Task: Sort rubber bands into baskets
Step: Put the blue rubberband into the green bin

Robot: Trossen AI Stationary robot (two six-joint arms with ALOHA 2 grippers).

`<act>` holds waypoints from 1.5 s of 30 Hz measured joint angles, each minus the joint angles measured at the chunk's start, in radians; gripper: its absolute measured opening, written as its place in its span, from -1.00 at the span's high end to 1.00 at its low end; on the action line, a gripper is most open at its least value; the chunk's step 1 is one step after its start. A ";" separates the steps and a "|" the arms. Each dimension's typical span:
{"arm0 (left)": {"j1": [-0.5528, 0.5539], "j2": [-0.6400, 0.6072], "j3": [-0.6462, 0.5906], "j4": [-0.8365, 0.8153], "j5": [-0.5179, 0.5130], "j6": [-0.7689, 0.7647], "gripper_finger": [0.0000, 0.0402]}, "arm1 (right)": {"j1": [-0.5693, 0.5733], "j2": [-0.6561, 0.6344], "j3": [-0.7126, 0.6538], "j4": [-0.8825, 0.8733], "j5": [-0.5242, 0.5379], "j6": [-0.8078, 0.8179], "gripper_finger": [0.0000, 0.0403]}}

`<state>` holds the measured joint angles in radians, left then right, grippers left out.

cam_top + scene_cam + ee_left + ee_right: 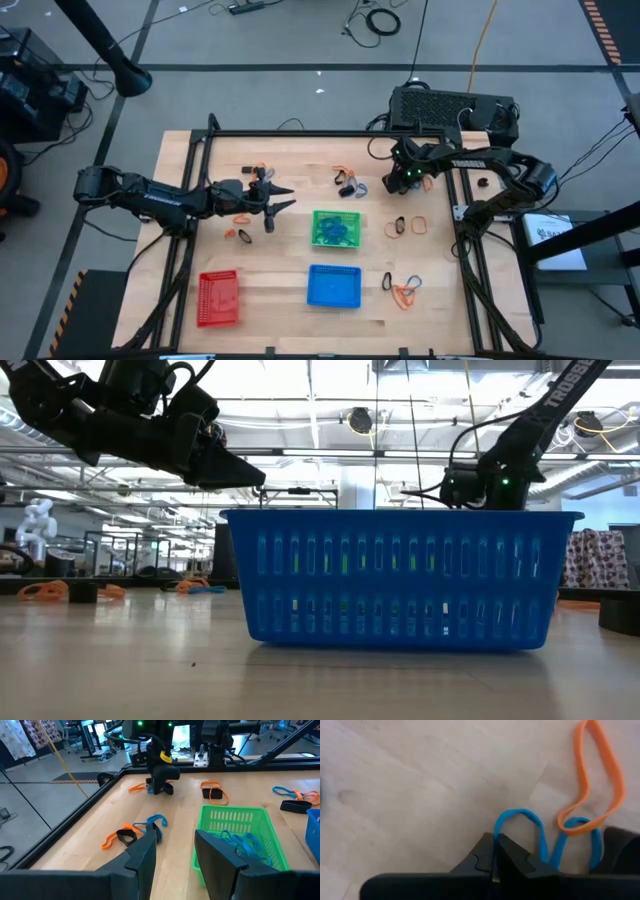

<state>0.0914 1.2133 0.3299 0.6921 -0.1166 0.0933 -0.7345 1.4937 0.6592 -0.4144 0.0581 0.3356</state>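
Three baskets stand on the table: green with blue rubber bands inside, blue and red. Orange, blue and black rubber bands lie scattered in small groups. My left gripper is open and hovers above the table just left of the green basket, touching nothing. My right gripper is down at the table near the far edge, shut at a blue rubber band that is tangled with an orange one. My right gripper pinches one strand of the blue band's loop between its two fingertips, coming from above and pointing down. The rest of the loop lies flat on the table, with the orange band crossing it.
A black metal frame borders the table's far, left and right sides. A black box sits beyond the far edge. Bare wood lies between the red and blue baskets and along the near edge.
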 joint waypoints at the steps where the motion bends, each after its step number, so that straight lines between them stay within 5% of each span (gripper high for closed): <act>1: 0.000 0.000 0.000 0.000 0.000 0.000 0.28 | -0.001 0.000 0.011 0.003 0.019 0.000 0.96; 19: 0.000 0.000 0.000 -0.043 0.000 0.018 0.28 | 0.081 -0.149 0.320 -0.336 -0.024 -0.009 1.00; 25: 0.000 0.000 0.000 -0.070 0.000 0.018 0.28 | 0.272 -0.198 0.329 -0.266 -0.161 0.045 1.00; 33: 0.001 0.000 0.000 -0.078 -0.003 0.022 0.28 | 0.620 -0.141 0.330 -0.054 -0.082 0.127 1.00; 37: 0.001 0.000 0.000 -0.129 -0.070 0.044 0.28 | 0.718 -0.062 0.330 -0.005 0.000 0.132 1.00; 45: 0.072 0.000 0.024 -0.330 -0.341 -0.067 0.28 | 0.804 0.126 0.330 0.146 -0.004 0.143 1.00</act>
<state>0.1632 1.2137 0.3543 0.3620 -0.4580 0.0266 0.0699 1.6197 0.9890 -0.2681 0.0544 0.4788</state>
